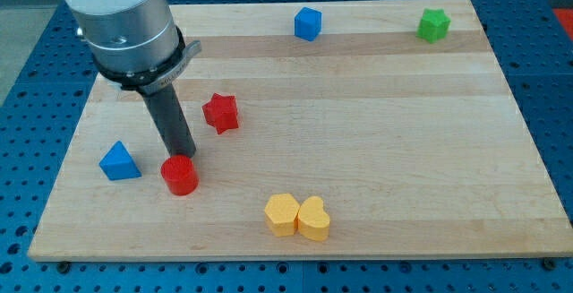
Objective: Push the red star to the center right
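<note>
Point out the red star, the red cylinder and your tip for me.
red star (220, 113), camera view, on its top face.
red cylinder (179, 170), camera view, on its round top.
my tip (183, 154), camera view, rod's lower end, just above the cylinder.

The red cylinder (180, 176) hides my tip; the arm (121, 15) is cropped at top.

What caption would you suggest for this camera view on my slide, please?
My tip rests behind the red cylinder, left of the red star.
</note>
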Robot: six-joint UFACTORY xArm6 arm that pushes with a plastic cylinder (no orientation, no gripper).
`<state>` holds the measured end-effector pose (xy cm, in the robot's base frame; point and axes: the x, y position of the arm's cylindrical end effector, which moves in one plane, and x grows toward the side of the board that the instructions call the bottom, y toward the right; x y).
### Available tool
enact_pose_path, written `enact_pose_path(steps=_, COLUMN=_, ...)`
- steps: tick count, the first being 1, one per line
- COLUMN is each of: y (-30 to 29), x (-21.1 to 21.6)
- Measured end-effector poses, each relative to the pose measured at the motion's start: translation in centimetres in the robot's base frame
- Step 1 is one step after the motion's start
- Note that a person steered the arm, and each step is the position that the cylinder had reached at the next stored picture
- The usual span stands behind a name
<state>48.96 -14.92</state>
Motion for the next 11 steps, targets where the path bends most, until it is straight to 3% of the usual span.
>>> enact_pose_path(steps=3, y=0.0, x=-7.2)
enact_pose_path(steps=7, y=12.3, x=-6.7)
enact_pose_path(steps=9, y=3.9, x=-8.3)
enact_pose_path(steps=11, y=2.1, x=-7.4)
